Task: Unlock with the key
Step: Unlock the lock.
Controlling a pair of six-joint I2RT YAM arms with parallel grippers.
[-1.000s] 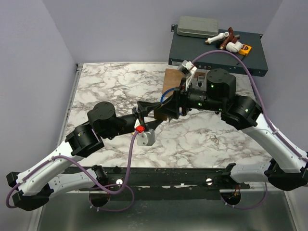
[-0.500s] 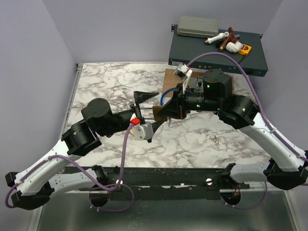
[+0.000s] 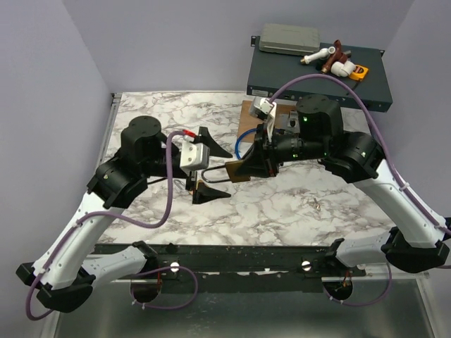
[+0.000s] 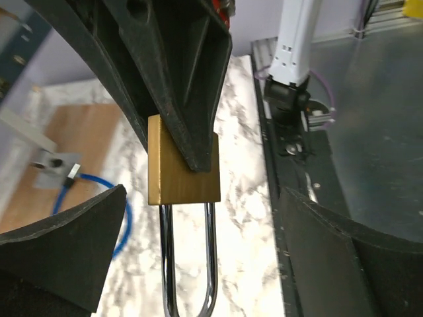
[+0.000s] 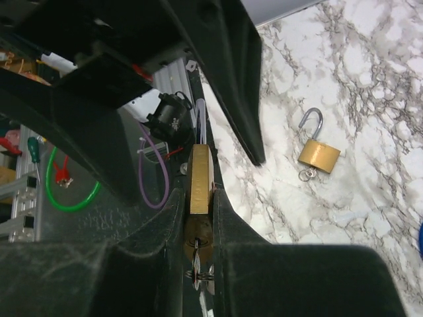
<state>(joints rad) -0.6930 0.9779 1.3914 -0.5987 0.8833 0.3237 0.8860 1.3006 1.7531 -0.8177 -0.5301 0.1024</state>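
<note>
My right gripper (image 3: 243,169) is shut on a brass padlock (image 3: 237,172) and holds it above the table, its silver shackle (image 3: 215,177) pointing left. In the right wrist view the padlock (image 5: 200,173) sits edge-on between my fingers. The small silvery key (image 5: 197,259) sticks in the keyhole at its base, with a ring hanging from it. My left gripper (image 3: 218,172) is open wide, one finger on each side of the shackle and not touching it. The left wrist view shows the brass body (image 4: 184,173) and the closed shackle (image 4: 190,264) between my open fingers (image 4: 66,251).
A second brass padlock (image 5: 318,153) with its shackle swung open lies on the marble table (image 3: 155,113). A wooden board (image 3: 248,116) with a blue cable (image 3: 242,141) lies at the back. A dark box (image 3: 310,77) with odd parts stands behind the table.
My left arm has rolled its wrist. Its jaws now stand wide open either side of the shackle. My right gripper with the padlock shifted slightly toward the front.
</note>
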